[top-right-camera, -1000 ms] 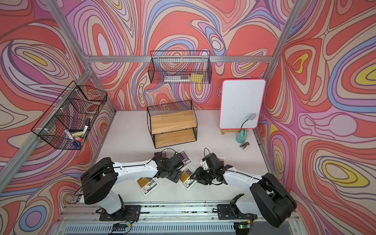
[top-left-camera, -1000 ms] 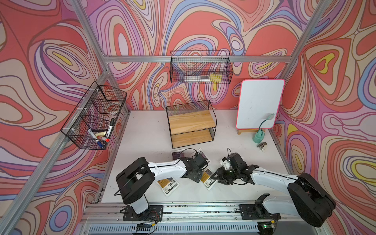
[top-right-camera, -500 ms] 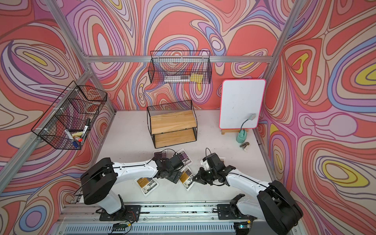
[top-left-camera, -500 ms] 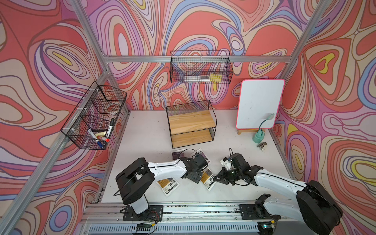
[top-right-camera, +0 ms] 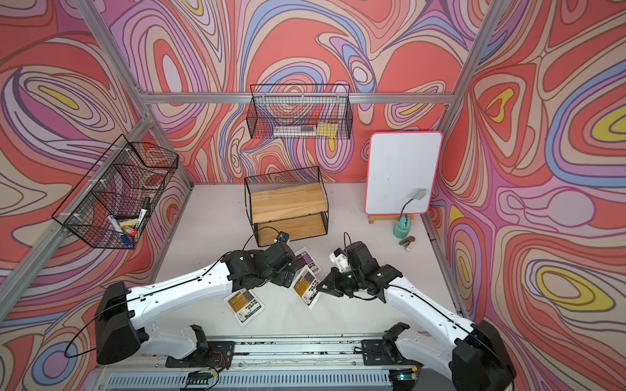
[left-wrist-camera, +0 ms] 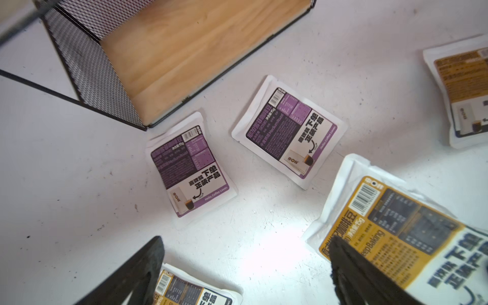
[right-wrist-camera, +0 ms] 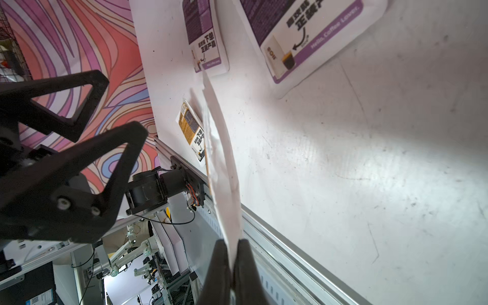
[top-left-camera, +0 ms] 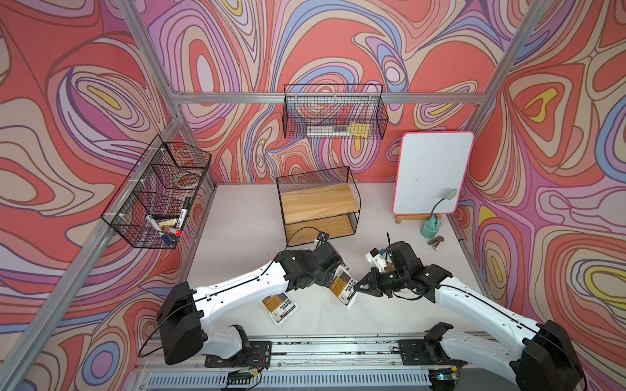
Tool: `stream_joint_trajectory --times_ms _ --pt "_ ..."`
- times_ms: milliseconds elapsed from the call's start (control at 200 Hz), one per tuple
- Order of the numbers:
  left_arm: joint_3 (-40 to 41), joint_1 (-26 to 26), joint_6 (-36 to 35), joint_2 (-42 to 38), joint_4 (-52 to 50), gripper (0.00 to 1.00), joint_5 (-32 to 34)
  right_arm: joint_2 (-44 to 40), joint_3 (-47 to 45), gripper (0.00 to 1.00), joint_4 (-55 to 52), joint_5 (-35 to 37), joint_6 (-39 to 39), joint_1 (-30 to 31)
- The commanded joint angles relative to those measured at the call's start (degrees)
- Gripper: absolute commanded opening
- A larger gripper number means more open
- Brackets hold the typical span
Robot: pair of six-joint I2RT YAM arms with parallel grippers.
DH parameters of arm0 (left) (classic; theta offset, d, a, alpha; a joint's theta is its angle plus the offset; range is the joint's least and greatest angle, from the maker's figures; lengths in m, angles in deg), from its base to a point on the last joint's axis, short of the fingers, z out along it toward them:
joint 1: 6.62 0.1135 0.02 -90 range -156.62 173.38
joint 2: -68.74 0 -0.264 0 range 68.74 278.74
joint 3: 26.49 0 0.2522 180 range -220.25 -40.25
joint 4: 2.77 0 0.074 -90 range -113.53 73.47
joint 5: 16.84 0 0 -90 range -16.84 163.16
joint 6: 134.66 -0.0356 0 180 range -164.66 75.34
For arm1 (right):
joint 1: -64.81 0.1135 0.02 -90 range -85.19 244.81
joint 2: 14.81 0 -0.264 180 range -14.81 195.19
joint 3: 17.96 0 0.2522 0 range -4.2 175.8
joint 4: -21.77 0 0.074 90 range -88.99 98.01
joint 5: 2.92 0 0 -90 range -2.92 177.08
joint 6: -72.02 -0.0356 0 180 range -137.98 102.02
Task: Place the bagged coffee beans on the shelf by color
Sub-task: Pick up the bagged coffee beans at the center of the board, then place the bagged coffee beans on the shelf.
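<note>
- right gripper (right-wrist-camera: 232, 247): black fingers pinched tight on one edge of a white flat pouch with an orange-brown label (top-left-camera: 343, 287). From the right wrist the pouch is seen edge-on, plain white back showing.
- that pouch is tilted, its gripped end lifted off the white tabletop (top-left-camera: 244, 237). Can't tell if its far edge touches down.
- left gripper (left-wrist-camera: 245, 240): fingers spread wide, holding nothing, right beside the held pouch. One fingertip (left-wrist-camera: 343, 261) overlaps the pouch's label in the left wrist view; contact unclear.
- second orange-brown pouch (top-left-camera: 279, 304): flat, label up, near the front rail, just beside the left forearm.
- third orange-brown pouch (left-wrist-camera: 462, 89): flat on the table, cut off by the edge of the left wrist view. Can't find it in the top views.
- two purple-labelled white pouches (left-wrist-camera: 188, 166) (left-wrist-camera: 287, 132): flat, labels up, side by side, apart from each other, just in front of the shelf's lower board. One lies close to the front corner of the frame.
- two-tier shelf of light wooden boards in a black wire frame (top-left-camera: 318, 199): upright at mid-back of the table, open front facing the arms. All five pouches are in front of it.
- pink-rimmed whiteboard (top-left-camera: 432, 172): propped at the back on the right side.
- black wire baskets (top-left-camera: 333, 115) (top-left-camera: 159, 196): hung on the back and left walls, well apart from the pouches.
</note>
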Motion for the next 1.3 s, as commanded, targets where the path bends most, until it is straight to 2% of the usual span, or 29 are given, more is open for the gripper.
stream_joint_trajectory --times_ms 0,295,556,756,966,1127,1297 --pt "-3.1 0.2 0.1 -2.8 -5.4 0.99 5.3 -0.3 3.4 0.0 -0.7 -1.3 -0.2 0.2" --pt "-12.8 8.8 2.2 -6.6 -7.6 0.99 2.5 3.6 14.5 0.0 2.3 -0.5 -1.2 0.2" --pt "-20.1 16.9 0.0 -5.8 -8.1 0.99 0.4 12.2 22.4 0.0 12.4 2.3 -4.7 0.1" --pt "-20.5 27.2 1.3 -6.3 -6.3 0.99 -7.1 20.8 28.3 0.0 22.1 4.0 -10.1 0.0" --pt "-19.0 36.6 3.6 -5.7 -3.5 0.99 -14.9 30.3 36.5 0.0 26.7 7.4 -13.9 0.0" --pt "-18.5 40.3 5.4 -4.7 -1.8 0.99 -17.5 36.4 41.6 0.0 28.5 10.4 -17.5 0.0" --pt "-18.6 41.0 6.0 -3.8 -1.0 0.99 -17.6 42.6 44.6 0.0 31.8 13.8 -22.8 0.1"
